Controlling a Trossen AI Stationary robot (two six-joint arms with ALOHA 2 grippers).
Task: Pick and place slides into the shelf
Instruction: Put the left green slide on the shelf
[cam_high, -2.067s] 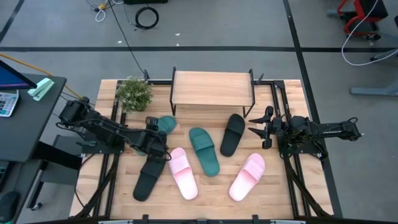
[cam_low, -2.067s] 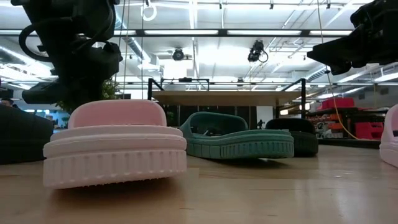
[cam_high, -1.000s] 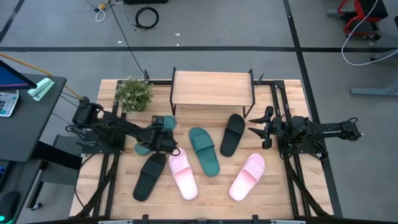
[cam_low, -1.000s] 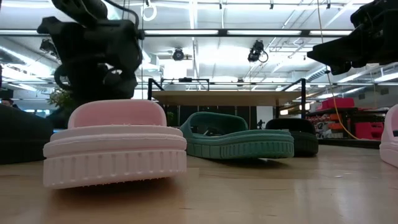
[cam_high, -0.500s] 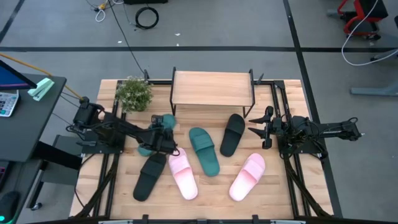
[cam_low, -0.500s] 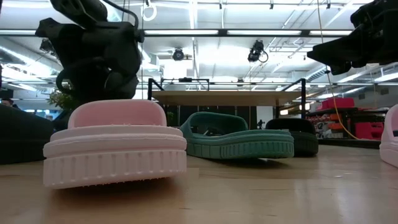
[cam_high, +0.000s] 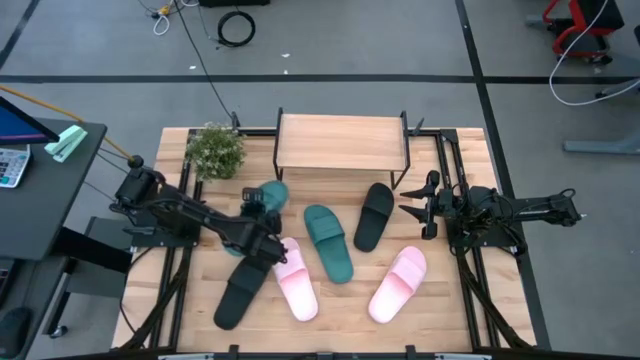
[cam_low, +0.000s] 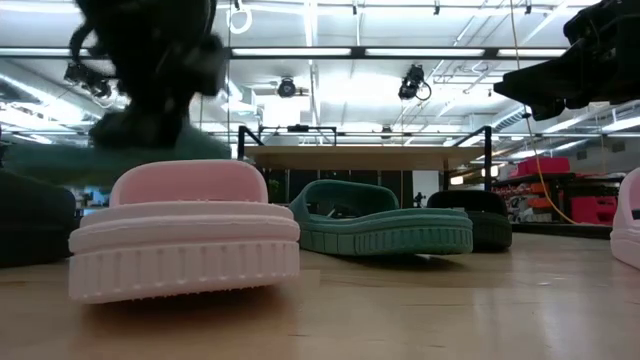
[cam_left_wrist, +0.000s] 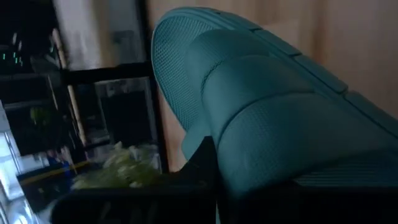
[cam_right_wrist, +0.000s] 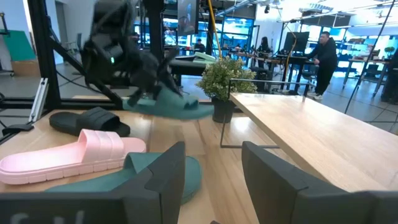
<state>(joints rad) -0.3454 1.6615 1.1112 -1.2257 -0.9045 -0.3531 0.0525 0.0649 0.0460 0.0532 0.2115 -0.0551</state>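
From above, the left gripper (cam_high: 262, 222) sits over the table's left-middle, closed on a teal slide (cam_high: 268, 194) whose toe pokes out beyond it toward the shelf (cam_high: 342, 140). The second teal slide (cam_high: 328, 241) lies flat mid-table, with a black slide (cam_high: 374, 215) just beside it nearer the shelf's right leg, another black slide (cam_high: 240, 288) under the left arm, and two pink slides (cam_high: 294, 277) (cam_high: 397, 284) toward the near edge. The shelf's top board is bare. The right gripper (cam_high: 415, 210) waits at the table's right side, fingers spread and holding nothing.

At table height, a pink slide (cam_low: 185, 243) fills the foreground; the carried teal slide (cam_low: 120, 158) shows only as a streaked green band above it, clear of the wood, so its tilt is hard to judge here.

The left wrist camera looks along the held teal slide (cam_left_wrist: 267, 118): a thick, textured rubber strap and a dimpled footbed. It looks light and springy, likely to flex rather than slip; the grip seems to be at the strap or sole edge, though the contact itself is hidden. The broad strap is the natural handle, since the fingers can pinch through its arch.

From the right wrist, its own fingers (cam_right_wrist: 168, 174) stand apart, and the left arm holds the teal slide (cam_right_wrist: 168, 104) aloft beside a potted plant (cam_right_wrist: 225, 79), short of the shelf board (cam_right_wrist: 311, 134).
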